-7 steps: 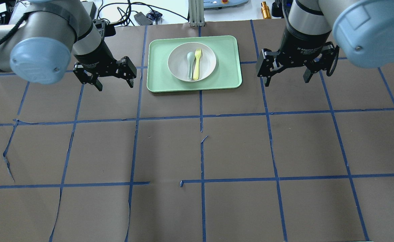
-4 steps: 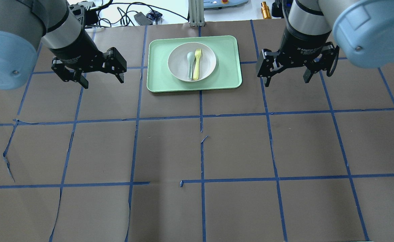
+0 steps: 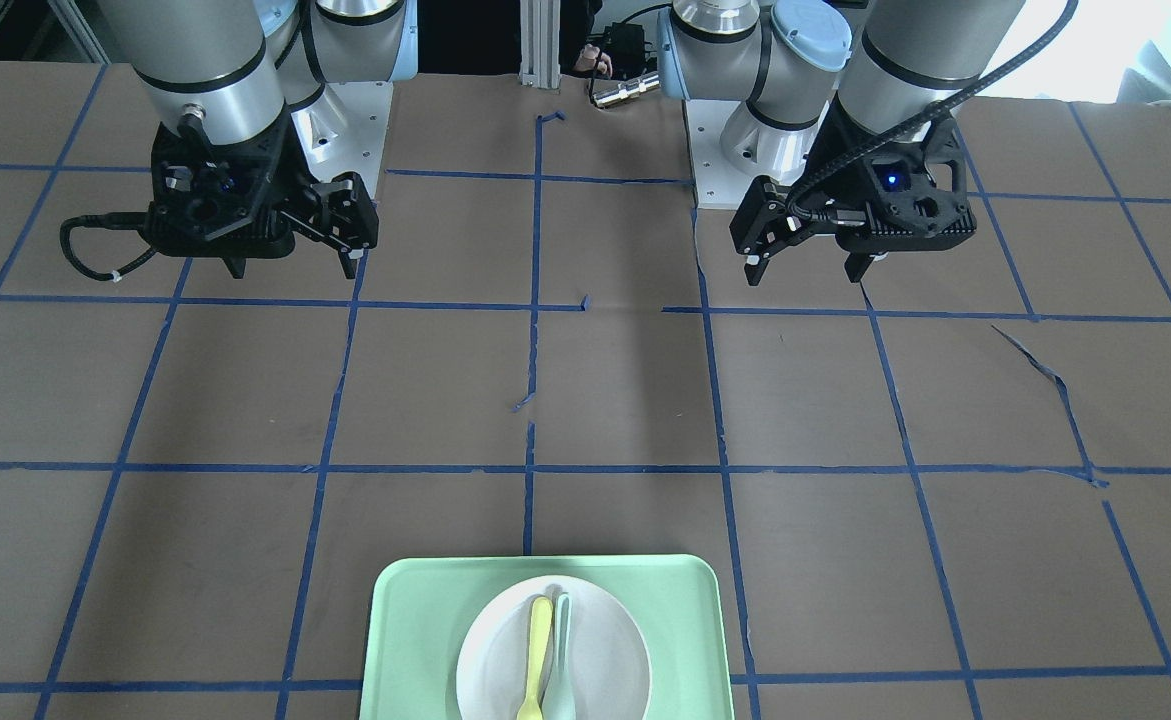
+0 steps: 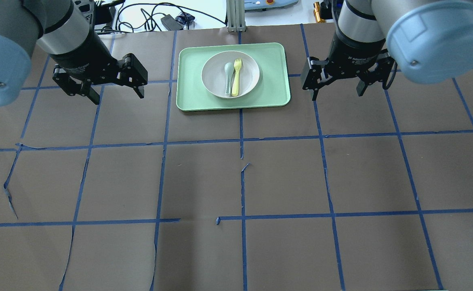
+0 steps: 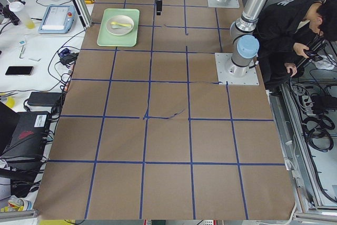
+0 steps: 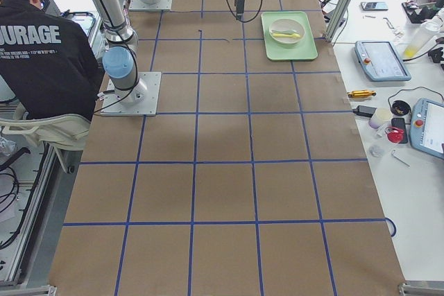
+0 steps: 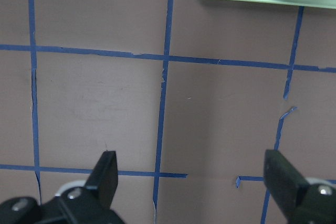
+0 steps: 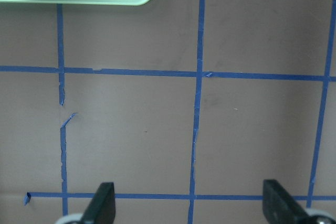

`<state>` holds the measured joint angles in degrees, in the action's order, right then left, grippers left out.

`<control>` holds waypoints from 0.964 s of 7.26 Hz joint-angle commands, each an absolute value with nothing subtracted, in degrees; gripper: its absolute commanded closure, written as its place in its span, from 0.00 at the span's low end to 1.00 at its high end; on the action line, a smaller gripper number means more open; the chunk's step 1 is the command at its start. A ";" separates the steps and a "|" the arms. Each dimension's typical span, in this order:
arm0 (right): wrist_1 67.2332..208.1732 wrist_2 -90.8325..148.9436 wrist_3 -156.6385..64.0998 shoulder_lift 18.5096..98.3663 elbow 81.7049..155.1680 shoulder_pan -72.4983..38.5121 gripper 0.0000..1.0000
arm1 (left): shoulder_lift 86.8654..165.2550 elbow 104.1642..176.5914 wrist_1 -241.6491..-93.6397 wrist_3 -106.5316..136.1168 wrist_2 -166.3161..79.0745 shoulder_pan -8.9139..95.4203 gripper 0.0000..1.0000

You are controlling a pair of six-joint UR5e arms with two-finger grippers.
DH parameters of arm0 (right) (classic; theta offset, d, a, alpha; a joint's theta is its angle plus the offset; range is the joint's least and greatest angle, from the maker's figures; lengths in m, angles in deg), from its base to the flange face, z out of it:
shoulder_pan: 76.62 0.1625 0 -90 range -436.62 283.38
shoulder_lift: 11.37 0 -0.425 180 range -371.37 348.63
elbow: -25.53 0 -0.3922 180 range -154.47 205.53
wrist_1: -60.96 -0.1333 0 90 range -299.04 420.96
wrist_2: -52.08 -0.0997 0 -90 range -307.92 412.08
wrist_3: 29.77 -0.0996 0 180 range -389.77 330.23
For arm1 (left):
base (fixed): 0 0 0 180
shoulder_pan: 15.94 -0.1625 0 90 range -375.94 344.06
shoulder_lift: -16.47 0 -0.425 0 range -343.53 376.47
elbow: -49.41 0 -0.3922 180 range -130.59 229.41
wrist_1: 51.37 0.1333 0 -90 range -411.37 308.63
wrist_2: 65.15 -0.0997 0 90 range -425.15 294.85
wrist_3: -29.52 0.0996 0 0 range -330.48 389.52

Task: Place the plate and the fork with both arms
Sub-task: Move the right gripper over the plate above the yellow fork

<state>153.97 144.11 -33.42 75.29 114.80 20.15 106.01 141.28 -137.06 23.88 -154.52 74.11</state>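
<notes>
The left pincer (image 4: 117,93) hangs over bare counter (image 4: 240,182) with its two fingers spread wide apart and nothing between them. The right pincer (image 4: 337,91) is spread just as wide and just as empty. In the overhead view a mint-green tray (image 4: 272,72) sits at the counter's 12 o'clock edge, with the left pincer at the tray's 9 o'clock and the right pincer at its 3 o'clock, each clear of the rim. The off-white plate (image 4: 212,76) lies in the middle of the tray. On it the pale-yellow fork (image 4: 236,79) rests with its tines toward 12 o'clock, and a grey-green spoon (image 4: 228,76) lies just beside it at its 9 o'clock. By this layout the task looks barely begun: neither plate nor fork is gripped or set out, so both pickups and both placements remain. No mark shows where they should go. The front-facing view cuts off the plate's far part and both utensils' heads. Each wrist view catches only a tray corner and a sliver of plate. Whether fork and spoon touch cannot be told.
</notes>
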 commanded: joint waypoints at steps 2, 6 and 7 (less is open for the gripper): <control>159.30 143.84 -37.81 66.54 108.98 25.15 0.00 | 106.29 141.52 -136.44 23.11 -158.48 76.77 0.00; 169.54 144.27 -49.43 49.31 97.60 31.38 0.00 | 106.20 141.78 -136.44 23.63 -157.70 77.13 0.00; 172.63 144.27 -49.80 46.66 96.12 31.74 0.00 | 106.03 141.78 -136.53 23.72 -157.70 77.13 0.00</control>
